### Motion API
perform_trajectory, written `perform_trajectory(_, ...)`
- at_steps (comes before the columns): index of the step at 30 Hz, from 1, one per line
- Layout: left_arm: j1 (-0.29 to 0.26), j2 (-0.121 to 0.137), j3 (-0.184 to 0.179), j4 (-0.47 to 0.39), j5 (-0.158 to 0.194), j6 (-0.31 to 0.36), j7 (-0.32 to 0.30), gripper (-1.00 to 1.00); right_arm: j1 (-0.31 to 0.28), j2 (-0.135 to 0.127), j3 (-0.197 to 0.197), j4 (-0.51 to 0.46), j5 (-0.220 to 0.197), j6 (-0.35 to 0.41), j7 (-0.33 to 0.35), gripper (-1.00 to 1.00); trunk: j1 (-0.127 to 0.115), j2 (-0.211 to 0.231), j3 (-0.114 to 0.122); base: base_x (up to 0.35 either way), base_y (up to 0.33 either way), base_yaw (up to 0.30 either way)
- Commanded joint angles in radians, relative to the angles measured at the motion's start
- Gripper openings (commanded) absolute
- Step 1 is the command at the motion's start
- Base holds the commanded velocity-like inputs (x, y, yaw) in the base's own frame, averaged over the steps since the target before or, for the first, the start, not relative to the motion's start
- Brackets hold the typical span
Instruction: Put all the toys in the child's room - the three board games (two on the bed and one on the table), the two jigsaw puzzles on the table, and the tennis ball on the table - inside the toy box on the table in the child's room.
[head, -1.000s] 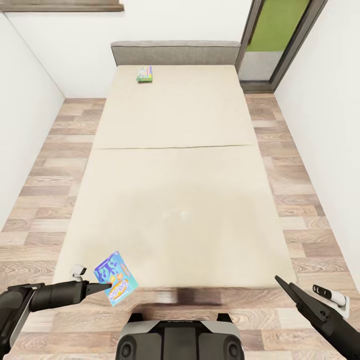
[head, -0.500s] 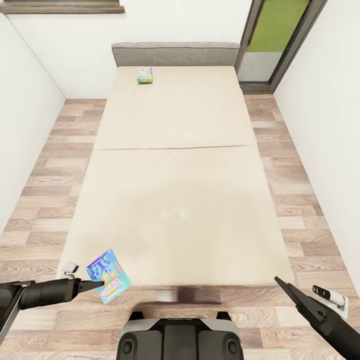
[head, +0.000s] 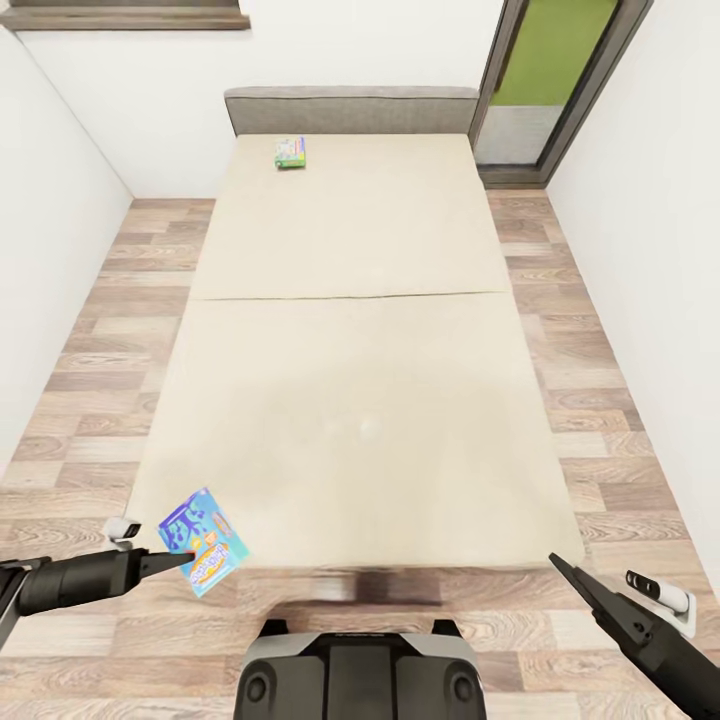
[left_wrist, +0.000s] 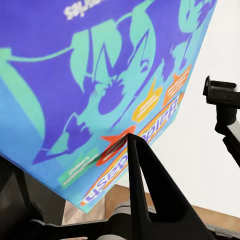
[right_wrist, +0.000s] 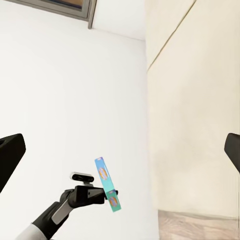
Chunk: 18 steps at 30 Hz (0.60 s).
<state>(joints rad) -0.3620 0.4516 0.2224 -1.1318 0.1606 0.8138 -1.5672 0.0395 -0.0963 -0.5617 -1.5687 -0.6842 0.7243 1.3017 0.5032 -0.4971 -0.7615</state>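
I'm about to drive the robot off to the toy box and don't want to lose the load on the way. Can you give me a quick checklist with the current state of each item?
1. Left gripper shut on the blue game box: ok, its fingers clamp the box's edge.
2. Grip depth: not ok, held near one edge only, so it may swing.
3. Box off the bed: ok, it looks lifted at the near corner.
4. Right gripper free: ok, open and holding nothing.
5. Green game box collected: not ok, it lies at the bed's far end.
6. Toy box location: cannot tell from these views.
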Motion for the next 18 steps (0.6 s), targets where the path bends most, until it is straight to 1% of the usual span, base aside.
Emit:
perform_trajectory(1,0.000,0.001,0.000,0.000,0.000,0.010,-0.004,-1.00,0.000,0.000,0.001,0.000,-0.003,0.006,-0.001,1.00,-0.003,0.006,0.002,0.000,0.000,0.000)
perform_trajectory(10,0.000,0.004,0.002,0.000,0.004,0.009,-0.004,-1.00,0.000,0.000,0.002,0.001,0.004,-0.013,-0.001,1.00,-0.038,0.069,0.031,0.000,0.000,0.000)
perform_trajectory(13,0.000,0.008,0.002,0.000,0.013,0.009,-0.004,-1.00,0.000,0.000,0.001,0.001,0.005,-0.015,0.000,1.00,-0.049,0.090,0.040,0.000,0.000,0.000)
perform_trajectory(14,0.000,0.010,0.002,0.000,0.018,0.008,-0.004,-1.00,0.000,0.000,0.000,0.001,0.005,-0.015,-0.001,1.00,-0.053,0.097,0.043,0.000,0.000,0.000)
perform_trajectory(18,0.002,0.026,0.002,0.000,0.071,0.005,-0.004,-1.00,0.000,0.000,-0.003,0.001,0.005,-0.016,-0.001,1.00,-0.053,0.097,0.043,0.000,0.000,0.000)
